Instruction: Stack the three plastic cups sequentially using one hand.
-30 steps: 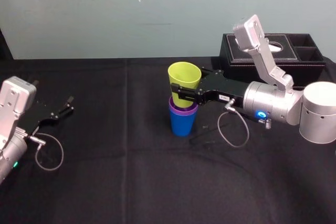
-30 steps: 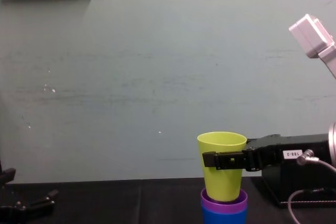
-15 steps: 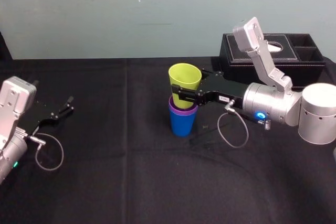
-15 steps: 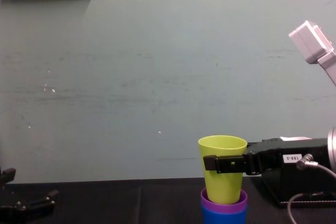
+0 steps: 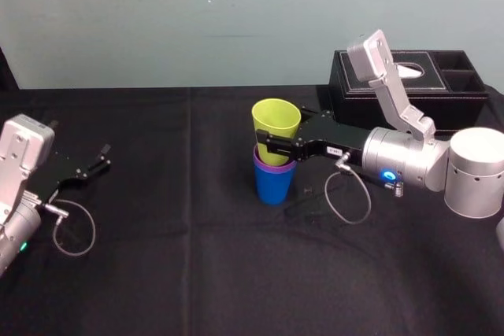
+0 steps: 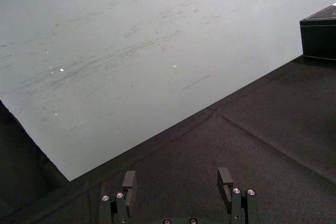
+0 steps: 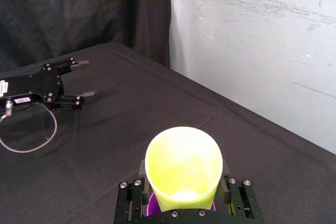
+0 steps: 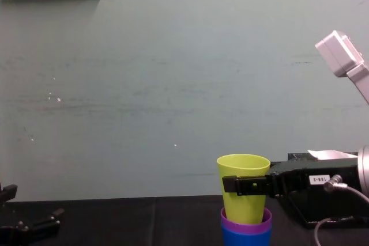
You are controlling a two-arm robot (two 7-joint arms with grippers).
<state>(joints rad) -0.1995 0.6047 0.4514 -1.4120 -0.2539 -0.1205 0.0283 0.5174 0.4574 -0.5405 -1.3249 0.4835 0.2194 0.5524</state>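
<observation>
Head view: we note the right hand (image 5: pixel 274 145) clamped on the yellow-green cup (image 5: pixel 276 118). The cup sits partway inside the purple cup (image 5: pixel 273 168), which is nested in the blue cup (image 5: pixel 274 188) mid-counter (image 5: pixel 197 257). We judge this the final stacking step; next, seat it fully and release.
Chest view: we count three cups, one of each colour.
Left wrist view: the left hand (image 6: pixel 178 182) is parked with its fingers apart, holding nothing.

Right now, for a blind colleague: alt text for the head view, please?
The right gripper holds the yellow-green cup, partly nested in the purple cup inside the blue cup, on a black cloth. The left gripper lies open at far left; a black tissue box sits behind.
</observation>
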